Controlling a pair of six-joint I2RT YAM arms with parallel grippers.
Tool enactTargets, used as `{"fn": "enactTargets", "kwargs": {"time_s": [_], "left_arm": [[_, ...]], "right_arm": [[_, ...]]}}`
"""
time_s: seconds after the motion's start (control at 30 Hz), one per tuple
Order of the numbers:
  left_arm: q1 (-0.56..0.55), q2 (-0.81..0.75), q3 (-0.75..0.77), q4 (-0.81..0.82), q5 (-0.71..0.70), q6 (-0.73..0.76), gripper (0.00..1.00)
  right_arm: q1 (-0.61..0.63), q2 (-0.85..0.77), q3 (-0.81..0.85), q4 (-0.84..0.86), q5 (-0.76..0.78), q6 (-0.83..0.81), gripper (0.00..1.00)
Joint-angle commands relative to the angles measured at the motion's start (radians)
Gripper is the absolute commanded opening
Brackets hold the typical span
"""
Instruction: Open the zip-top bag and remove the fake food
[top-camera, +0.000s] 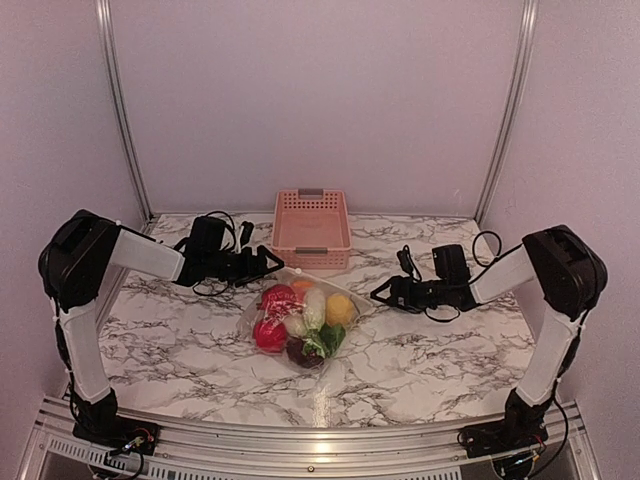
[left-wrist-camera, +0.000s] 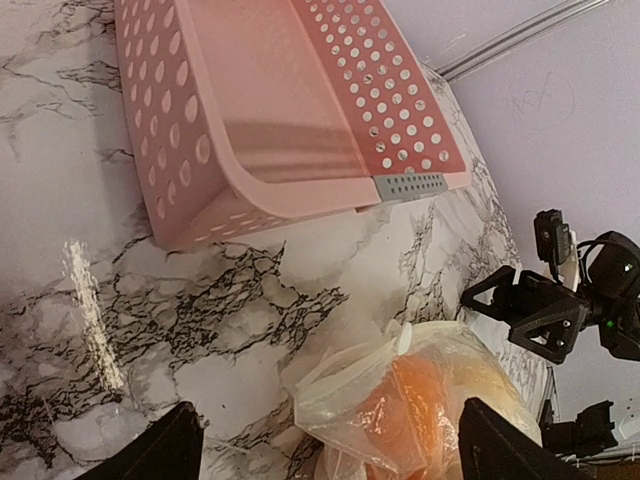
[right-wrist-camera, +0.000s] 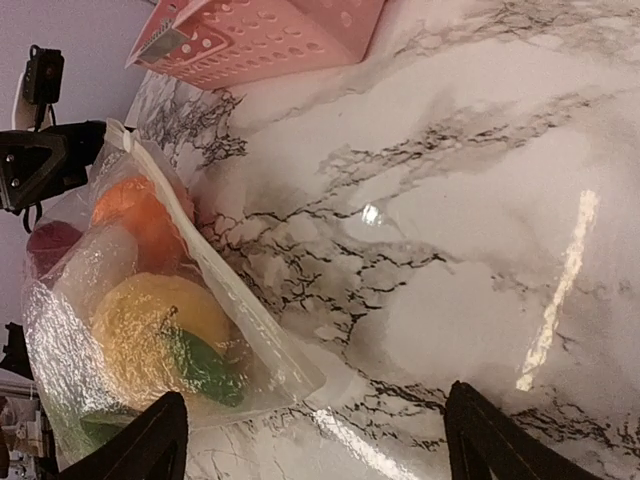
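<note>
zip-top bag lies just beside left hand

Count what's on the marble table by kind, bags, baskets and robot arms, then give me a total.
Bag: 1, with toy food inside
Basket: 1
Robot arms: 2, the left arm and the right arm
Total: 4

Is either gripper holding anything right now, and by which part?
Nothing is held. The left gripper and the right gripper are both open, one on either side of the zip-top bag, with no finger closed on the plastic.
</note>
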Motion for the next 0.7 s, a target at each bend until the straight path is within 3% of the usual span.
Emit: {"fn": "enactTargets", "kwargs": {"time_s": [0.0, 0.2, 0.4, 0.47, 0.67], "left_arm": [[-0.009, 0.079, 0.061, 0.038, 0.06, -0.03, 0.86], [-0.014, 0.109, 0.068, 0.095, 0.112, -0.061, 0.53], [-0.021, 0.062, 0.045, 0.143, 0.152, -0.053, 0.08], [-0.023, 0.025, 0.025, 0.159, 0.154, -0.036, 0.0], [-0.033, -0.091, -0.014, 0.194, 0.19, 0.032, 0.0]], "right_arm": [[0.008, 0.088, 0.084, 0.099, -0.084, 0.065, 0.84], [0.049, 0.174, 0.158, 0.154, -0.173, 0.106, 0.77], [0.053, 0.159, 0.182, 0.209, -0.216, 0.143, 0.73], [0.054, 0.132, 0.188, 0.188, -0.215, 0.124, 0.73], [0.053, 0.011, 0.214, 0.04, -0.171, -0.022, 0.74]]}}
